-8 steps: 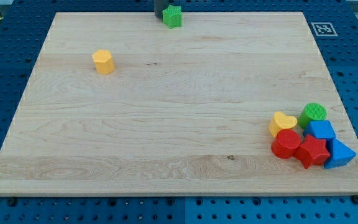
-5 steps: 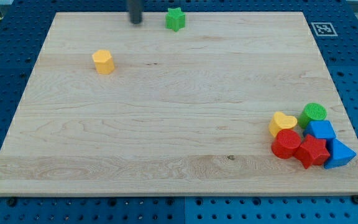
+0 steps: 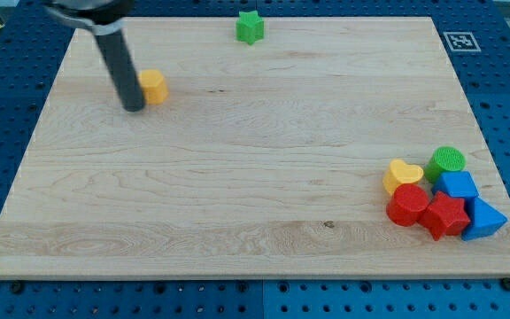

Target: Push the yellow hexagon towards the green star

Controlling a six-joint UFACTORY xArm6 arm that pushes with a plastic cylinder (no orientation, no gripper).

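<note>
The yellow hexagon (image 3: 154,87) lies on the wooden board (image 3: 255,177) at the view's upper left. The green star (image 3: 249,27) lies near the board's top edge, up and to the right of the hexagon. My tip (image 3: 134,107) rests on the board just left of and slightly below the yellow hexagon, touching or nearly touching its left side. The dark rod rises from the tip up and to the left and covers the hexagon's left edge.
A cluster lies at the board's lower right: a yellow heart (image 3: 402,175), a green cylinder (image 3: 448,161), a red cylinder (image 3: 408,205), a red block (image 3: 446,216), and two blue blocks (image 3: 458,186) (image 3: 484,219). A marker tag (image 3: 460,41) sits at the top right corner.
The rod has moved from beside the green star at the top edge, left and down, to the yellow hexagon's left side. The hexagon has moved slightly right, and the star slightly right and down; the other blocks have not visibly moved.
</note>
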